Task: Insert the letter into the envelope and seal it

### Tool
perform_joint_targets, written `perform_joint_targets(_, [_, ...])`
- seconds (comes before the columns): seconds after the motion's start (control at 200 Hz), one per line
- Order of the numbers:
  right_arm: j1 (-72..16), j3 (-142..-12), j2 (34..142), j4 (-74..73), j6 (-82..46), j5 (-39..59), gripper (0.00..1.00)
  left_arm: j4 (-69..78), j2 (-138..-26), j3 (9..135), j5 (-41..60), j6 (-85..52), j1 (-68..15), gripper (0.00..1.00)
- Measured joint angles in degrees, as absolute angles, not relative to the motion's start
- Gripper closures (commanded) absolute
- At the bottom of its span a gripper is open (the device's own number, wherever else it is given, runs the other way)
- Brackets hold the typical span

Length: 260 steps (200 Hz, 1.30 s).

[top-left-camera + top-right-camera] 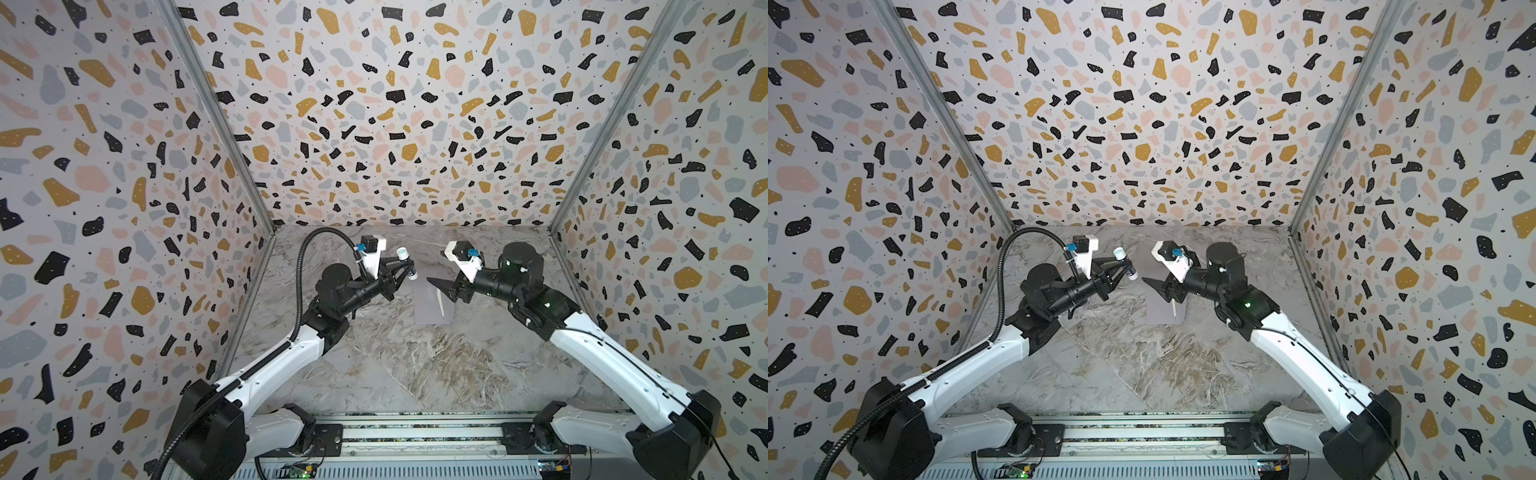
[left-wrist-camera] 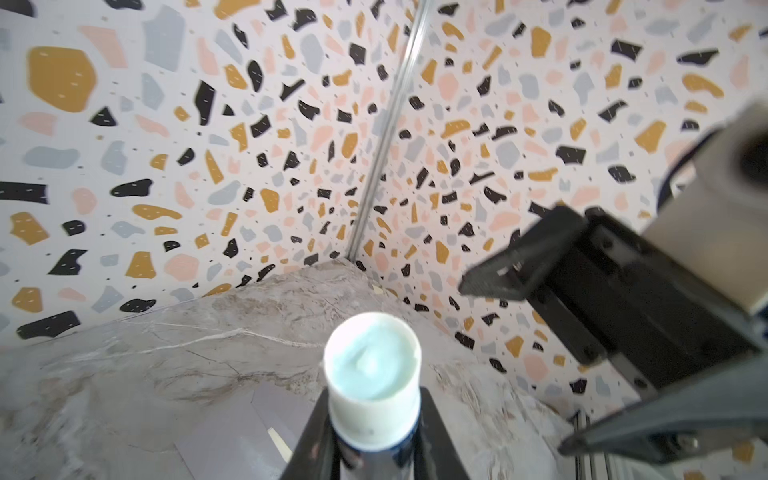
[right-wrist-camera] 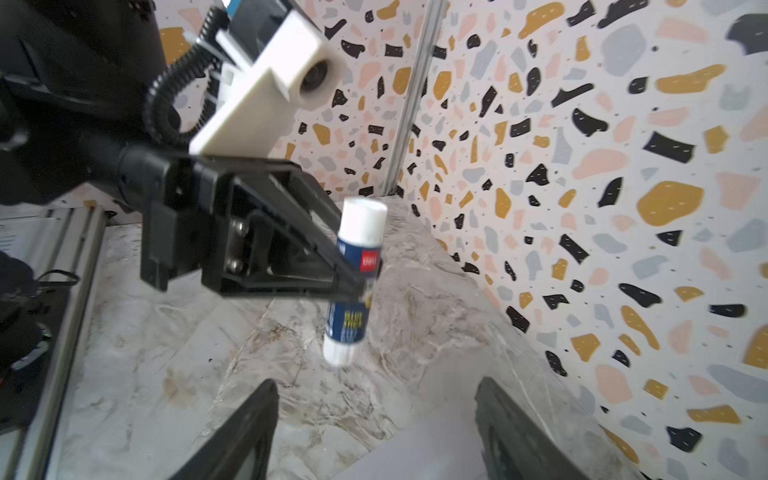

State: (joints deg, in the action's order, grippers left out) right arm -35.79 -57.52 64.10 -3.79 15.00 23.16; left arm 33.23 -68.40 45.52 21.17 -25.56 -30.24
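Closest to us, the marble tabletop (image 1: pixel 415 365) carries nothing between the two arm bases. A little farther in lies the envelope (image 1: pixel 430 309), flat and lavender-grey, within easy reach of both arms. A thin tan strip (image 1: pixel 441 305) runs slantwise across it near the right-hand edge. We see no loose parchment sheet anywhere, so we judge that the letter is tucked inside and the strip is its edge. Whether the flap is folded down or not, we cannot tell.

High above the envelope's far end hangs the right tool (image 3: pixel 376 386), its two fingers spread wide with nothing between them. It points nearly level towards the left tool.

Beyond that, off to the left and clear of the envelope, the left tool (image 3: pixel 353 286) is clamped around the middle of a glue stick (image 3: pixel 361 245). The stick is lifted off the tabletop and stands nearly upright. The left wrist view shows bare pale-blue glue inside the white collar, so the cap is off. That end faces up, away from the paper, and we reckon the stick needs turning over before it can wet the flap.

Farthest back rises the terrazzo-patterned wall (image 1: pixel 395 124).
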Motion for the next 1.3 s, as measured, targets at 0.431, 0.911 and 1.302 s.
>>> perform_joint_targets(0.431, [-45.63,-40.29,68.55,-40.07,19.00,5.76,0.23,34.87,-67.83,45.52,11.00,-49.71,-30.26,1.00])
perform_joint_targets(0.911, [-46.30,-40.84,77.43,-53.01,18.09,3.95,0.33,35.22,-68.05,45.52,10.48,-56.60,-30.30,1.00])
perform_joint_targets(1.302, [-46.33,-45.82,82.08,-55.16,17.76,5.26,0.47,35.24,-68.60,45.52,11.55,-57.47,-30.30,1.00])
